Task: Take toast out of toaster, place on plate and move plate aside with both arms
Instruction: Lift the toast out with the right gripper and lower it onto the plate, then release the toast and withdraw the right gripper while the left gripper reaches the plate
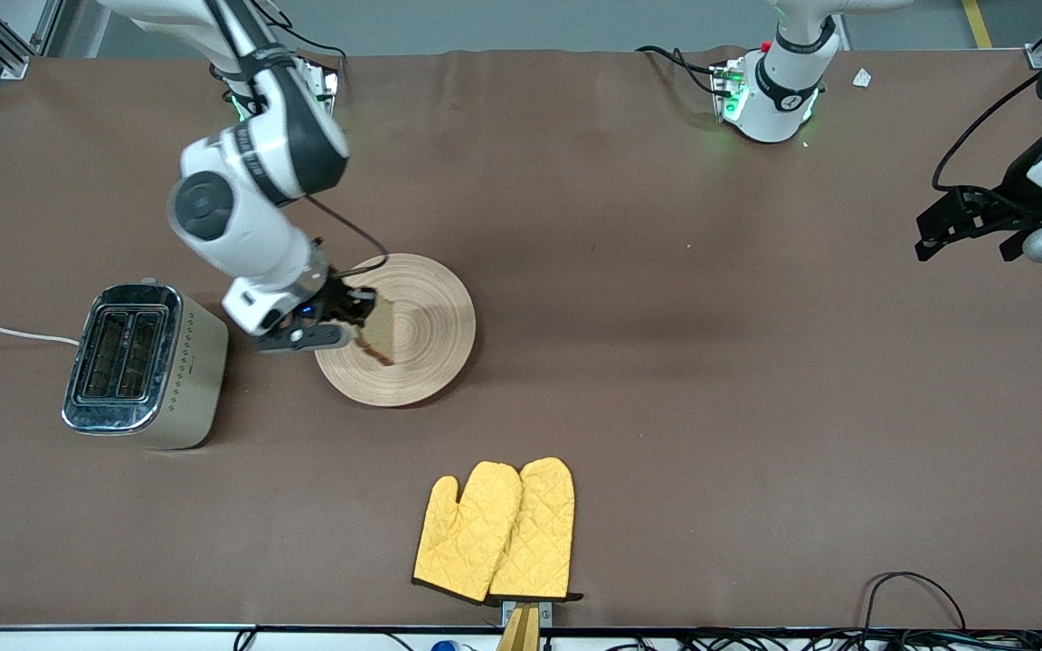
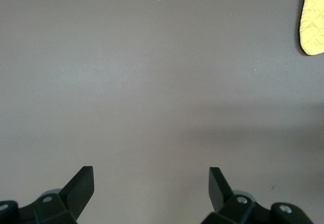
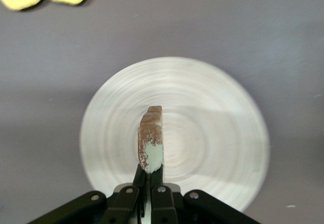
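While the left claw (image 1: 969, 221) waits open, the right claw (image 1: 360, 327) pinches the toast (image 1: 380, 330) edge-on over the plate (image 1: 421, 307), ready for lowering.

A pair of yellow quilted fabric oven mitts (image 1: 496, 531) lies side by side on the brown-covered counter (image 1: 711, 407), close to its edge nearest the front camera. Black cables (image 1: 914, 597) loop at that same edge.
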{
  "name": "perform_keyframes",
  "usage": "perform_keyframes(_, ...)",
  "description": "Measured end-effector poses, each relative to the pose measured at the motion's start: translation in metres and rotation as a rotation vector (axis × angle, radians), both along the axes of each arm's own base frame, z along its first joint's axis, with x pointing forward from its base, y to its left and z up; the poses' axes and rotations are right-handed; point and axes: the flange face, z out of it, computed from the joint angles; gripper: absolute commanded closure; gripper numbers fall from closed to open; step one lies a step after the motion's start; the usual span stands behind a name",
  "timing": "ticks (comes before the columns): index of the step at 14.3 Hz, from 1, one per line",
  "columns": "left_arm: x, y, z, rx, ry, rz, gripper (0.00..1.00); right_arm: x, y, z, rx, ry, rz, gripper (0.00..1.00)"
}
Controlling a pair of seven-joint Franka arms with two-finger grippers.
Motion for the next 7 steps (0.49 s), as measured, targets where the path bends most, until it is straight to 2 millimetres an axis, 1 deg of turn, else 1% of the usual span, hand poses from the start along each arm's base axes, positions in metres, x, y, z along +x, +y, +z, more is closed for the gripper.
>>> perform_keyframes(1, 0.0, 0.0, -0.001, 0.0, 0.001, 0.0, 0.0, -0.013, 0.019, -0.004, 0.007, -0.014, 0.001, 0.99)
perform_keyframes(2, 0.001, 0.0, -0.001, 0.0, 0.002, 0.001, 0.0, -0.023, 0.03, -0.009, 0.012, -0.028, 0.005, 0.99)
perform_keyframes(3, 0.001, 0.0, -0.001, 0.0, 0.002, 0.001, 0.0, -0.03, 0.03, -0.018, 0.01, -0.042, 0.012, 0.98)
perform_keyframes(4, 0.001, 0.0, -0.001, 0.0, 0.002, 0.001, 0.0, -0.032, 0.021, -0.029, -0.005, -0.054, 0.027, 0.89)
perform_keyframes(5, 0.001, 0.0, -0.002, 0.0, 0.003, -0.001, 0.0, -0.03, 0.004, -0.041, -0.033, -0.061, 0.043, 0.83)
perform_keyframes(6, 0.001, -0.002, -0.003, 0.0, 0.006, -0.003, 0.0, -0.025, -0.016, -0.05, -0.062, -0.06, 0.053, 0.6)
perform_keyframes(7, 0.003, -0.003, -0.006, 0.001, 0.013, -0.006, 0.0, -0.02, -0.033, -0.055, -0.087, -0.061, 0.061, 0.13)
